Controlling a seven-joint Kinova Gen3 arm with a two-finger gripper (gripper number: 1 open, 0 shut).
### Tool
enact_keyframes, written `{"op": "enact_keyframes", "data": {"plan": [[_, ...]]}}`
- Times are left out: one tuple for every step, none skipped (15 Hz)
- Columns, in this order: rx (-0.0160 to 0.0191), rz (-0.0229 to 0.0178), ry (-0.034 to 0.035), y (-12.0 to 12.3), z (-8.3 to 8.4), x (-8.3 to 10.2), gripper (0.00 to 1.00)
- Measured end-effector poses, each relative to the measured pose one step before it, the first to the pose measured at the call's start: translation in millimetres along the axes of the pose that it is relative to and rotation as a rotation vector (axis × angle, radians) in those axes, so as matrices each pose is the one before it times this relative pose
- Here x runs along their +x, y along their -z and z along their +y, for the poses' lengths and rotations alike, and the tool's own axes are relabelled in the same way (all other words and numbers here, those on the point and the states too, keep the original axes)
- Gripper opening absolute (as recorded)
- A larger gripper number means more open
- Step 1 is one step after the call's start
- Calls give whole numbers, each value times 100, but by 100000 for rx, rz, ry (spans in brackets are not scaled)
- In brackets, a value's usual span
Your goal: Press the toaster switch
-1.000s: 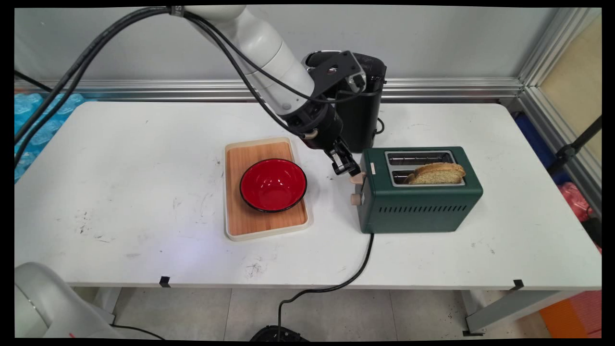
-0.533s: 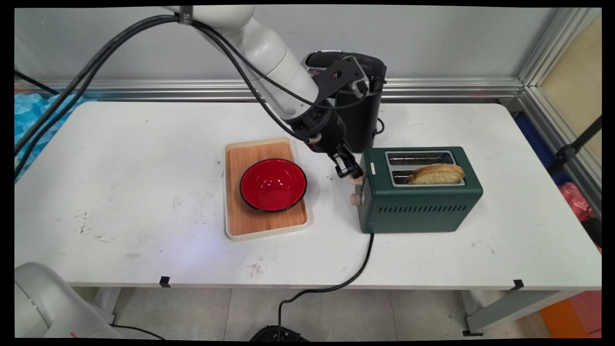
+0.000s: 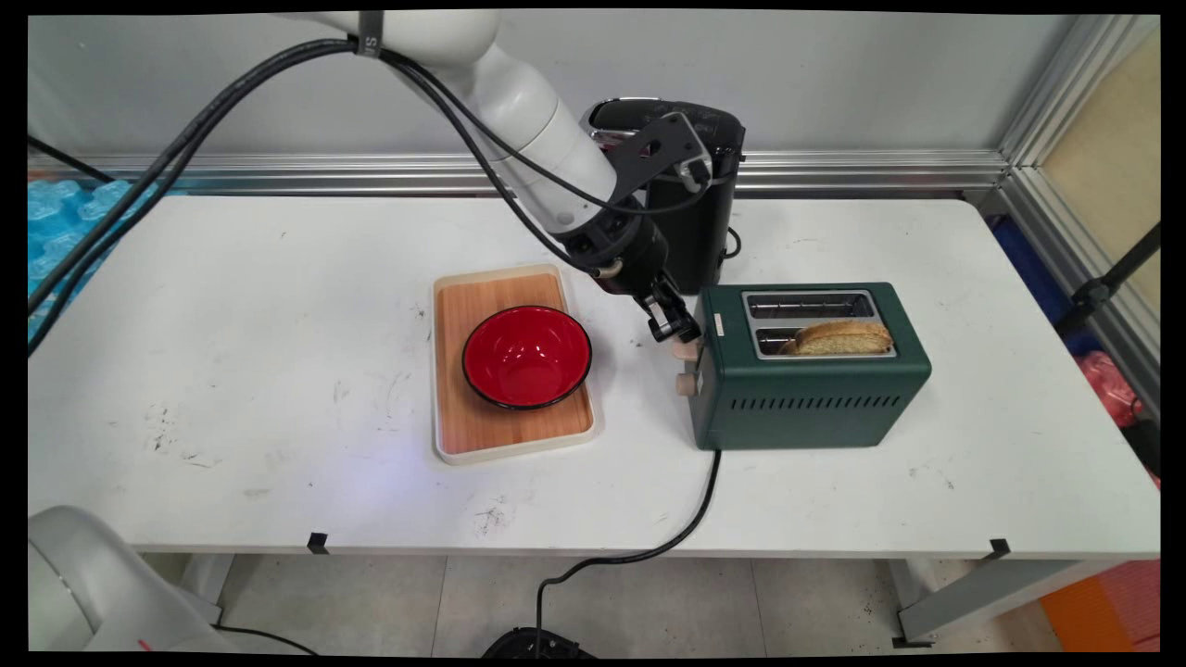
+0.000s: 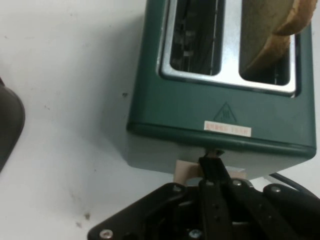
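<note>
On the white table point(image 3: 232, 306) the green toaster point(image 3: 806, 389) stands unsecured right of the tray point(image 3: 514, 435) with its red bowl point(image 3: 526, 357), so an off-centre push could, I judge, tip or slide it toward the black appliance point(image 3: 695, 185) just behind. The bread slice point(image 3: 841, 338) sits low in the near slot. The gripper point(image 3: 681, 333), fingers drawn together with nothing between them, rests its tips on the beige lever point(image 3: 686, 350) at the toaster's left end and might slip off; in the hand view its linkage hides most of the lever and the knob point(image 3: 684, 383) entirely.
</note>
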Motion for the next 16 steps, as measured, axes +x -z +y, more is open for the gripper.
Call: {"op": "enact_keyframes", "data": {"plan": [[60,-40,157,-79,-67,-155,0],[73,31,176,-88,-67,-177,0],[27,50,99,-107,-57,-169,0],[-5,162,109,-107,-41,-159,0],[-61,215,106,-108,-18,-135,0],[-83,367,84,-124,-4,-136,0],[-133,407,-6,-134,10,-95,0],[-95,356,-1,-105,6,-67,0],[-118,280,-23,-115,15,-60,0],[-120,389,59,-131,12,-89,0],[-69,275,69,-88,7,-73,0],[-87,299,70,-103,9,-81,0],[-89,250,44,-103,7,-82,0],[-70,182,18,-88,2,-72,0],[-51,164,65,-69,10,-125,0],[-83,113,40,-76,20,-145,0]]}}
